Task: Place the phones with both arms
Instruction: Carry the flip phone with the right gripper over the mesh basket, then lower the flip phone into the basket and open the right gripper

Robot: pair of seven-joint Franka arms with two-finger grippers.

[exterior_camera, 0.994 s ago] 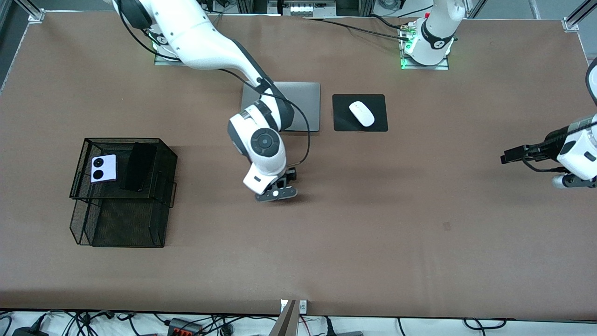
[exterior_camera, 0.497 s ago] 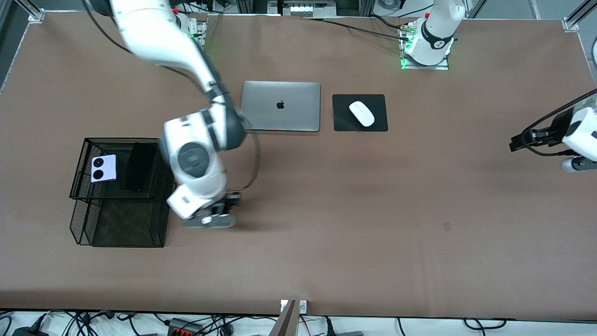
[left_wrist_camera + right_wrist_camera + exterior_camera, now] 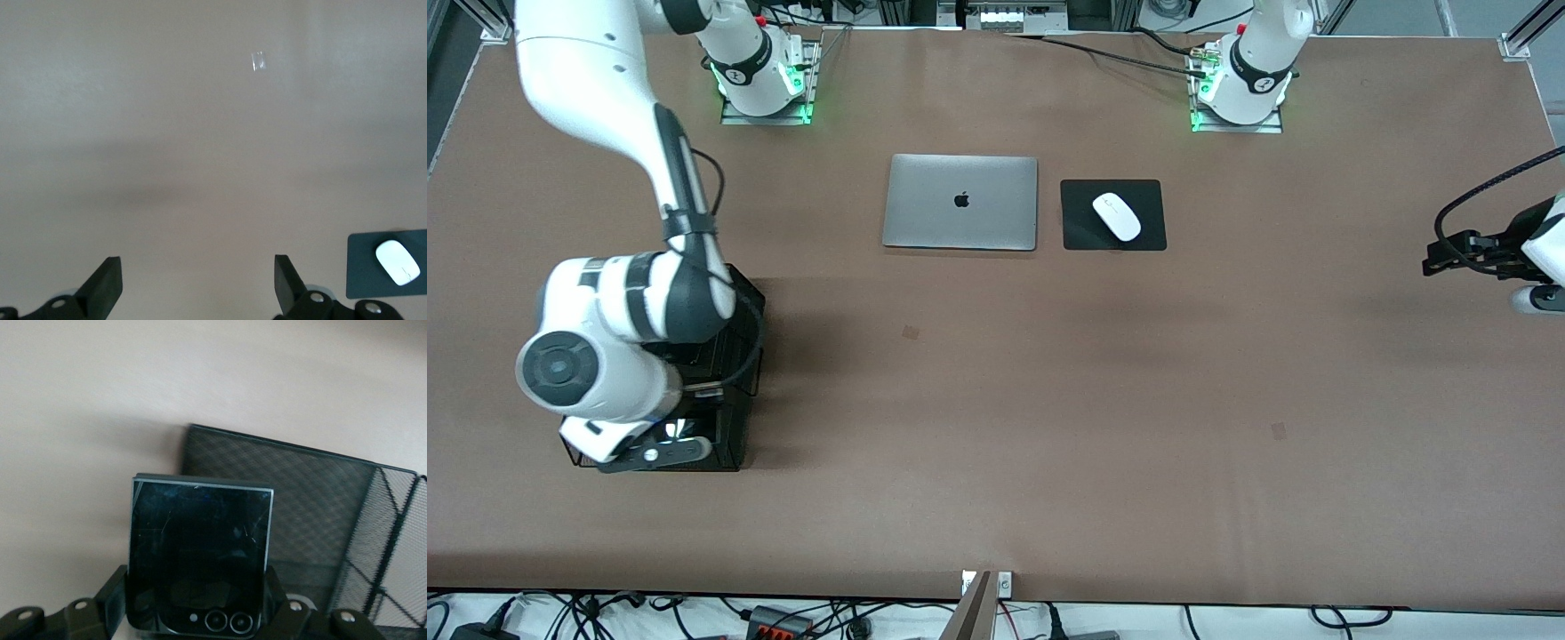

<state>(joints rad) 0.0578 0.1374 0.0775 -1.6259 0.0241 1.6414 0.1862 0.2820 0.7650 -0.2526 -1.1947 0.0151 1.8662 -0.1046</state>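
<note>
Squarish black phone (image 3: 200, 553) lies flat, lenses up, in right hand (image 3: 200, 613).

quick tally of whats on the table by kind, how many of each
phones: 3, the small black phone held in the right gripper over the mesh rack, plus a white one and a larger black one in the rack
mesh rack: 1
laptop: 1
mouse: 1
mouse pad: 1
total: 7

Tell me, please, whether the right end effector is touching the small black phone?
Touching. The right wrist view shows the right end effector shut on the small black phone, its fingers pressed against both sides of the phone, above the black mesh rack.
</note>
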